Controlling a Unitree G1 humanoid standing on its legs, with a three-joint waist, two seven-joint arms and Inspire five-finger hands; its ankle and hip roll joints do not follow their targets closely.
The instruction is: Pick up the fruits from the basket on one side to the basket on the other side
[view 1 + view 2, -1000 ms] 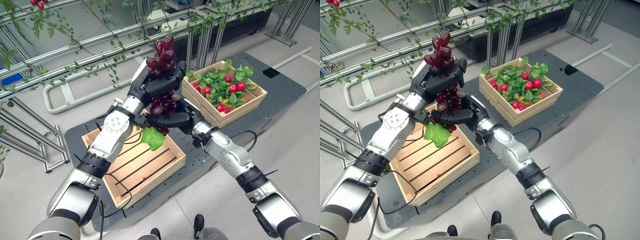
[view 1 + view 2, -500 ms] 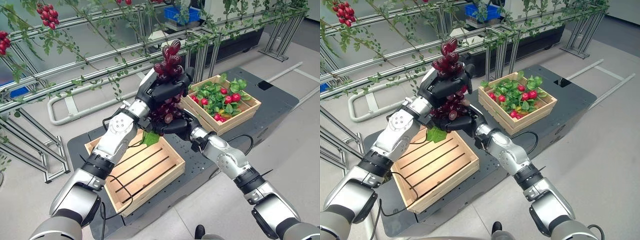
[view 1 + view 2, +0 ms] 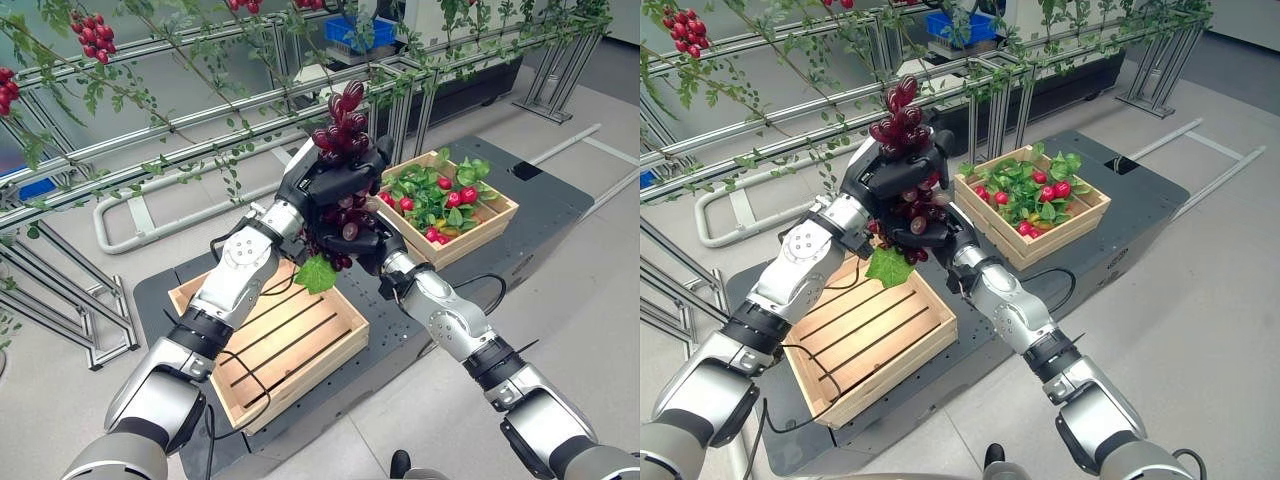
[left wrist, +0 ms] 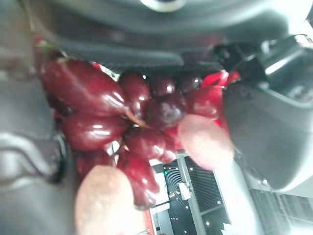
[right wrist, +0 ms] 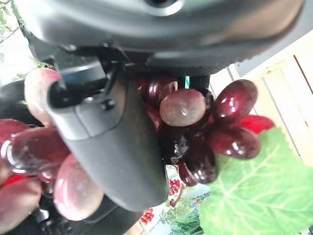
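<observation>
An empty slatted wooden crate [image 3: 290, 345] is sitting nearest. Above it, the right robot hand [image 3: 368, 238] and left robot hand [image 3: 325, 185] are both curling around a dark red grape bunch [image 3: 340, 115], its green leaf [image 3: 316, 274] dangling. Farther off, a second crate [image 3: 470, 235] is holding red fruits [image 3: 465, 196] among leaves.

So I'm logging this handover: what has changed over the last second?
The right robot hand, open before, is closing on the grape bunch from below while the left robot hand keeps hold higher up, above the empty crate. The camera tilted, not the crates. The crate of red fruit is untouched.
</observation>
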